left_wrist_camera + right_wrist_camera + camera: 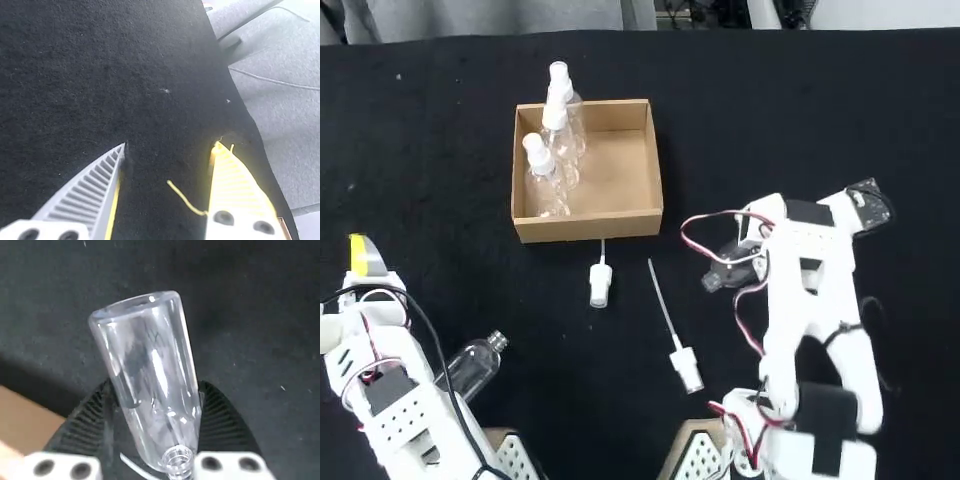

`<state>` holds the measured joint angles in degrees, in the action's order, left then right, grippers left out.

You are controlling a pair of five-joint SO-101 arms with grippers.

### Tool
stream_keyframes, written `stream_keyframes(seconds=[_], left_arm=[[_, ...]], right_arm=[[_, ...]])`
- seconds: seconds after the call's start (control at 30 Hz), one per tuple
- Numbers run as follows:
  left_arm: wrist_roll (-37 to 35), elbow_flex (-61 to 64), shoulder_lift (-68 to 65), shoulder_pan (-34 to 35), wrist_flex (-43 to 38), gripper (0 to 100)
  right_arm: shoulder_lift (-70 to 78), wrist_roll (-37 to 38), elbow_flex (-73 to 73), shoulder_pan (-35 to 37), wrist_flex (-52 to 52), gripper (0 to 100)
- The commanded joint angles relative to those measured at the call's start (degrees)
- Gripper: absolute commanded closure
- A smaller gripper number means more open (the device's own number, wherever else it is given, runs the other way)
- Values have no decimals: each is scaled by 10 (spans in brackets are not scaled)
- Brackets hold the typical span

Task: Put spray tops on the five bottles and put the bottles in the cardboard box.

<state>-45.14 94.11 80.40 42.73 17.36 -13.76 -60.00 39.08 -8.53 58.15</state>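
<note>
right gripper [155, 385] pinching uncapped bottle [142, 340] | left gripper [170, 146] spread, empty | DO: fetch spray top [601, 283] at 6 o'clock of cardboard box [588, 226]; hold bottle steady, seat top squarely

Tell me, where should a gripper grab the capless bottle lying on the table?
Probably the bottle at its wide round body, coming straight down from above: it lies on its side, and the narrow neck offers less to hold.

The near-left bottle [472, 366] lies partly behind the left arm [390, 400], which the picture's edge cuts off. The held bottle [150, 365] in the right gripper [156, 387] loses its neck tip at the edge. The cardboard box [20, 420] is cut to a corner.
</note>
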Motion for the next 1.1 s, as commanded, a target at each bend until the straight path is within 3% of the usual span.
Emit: stream_keyframes(seconds=[0.0,0.3,0.6,0.77,1.07], left_arm=[[-2,-36,9,2,-1,752],[-2,-36,9,2,-1,752],[-1,-36,9,2,-1,752],[-1,-36,9,2,-1,752],[-1,-36,9,2,-1,752]], right_arm=[[17,-6,-5,-17,-30,913],[41,16,-13,-16,-33,899],[41,39,-23,-11,-29,693],[41,41,-36,-11,-27,696],[41,50,-128,-4,63,726]])
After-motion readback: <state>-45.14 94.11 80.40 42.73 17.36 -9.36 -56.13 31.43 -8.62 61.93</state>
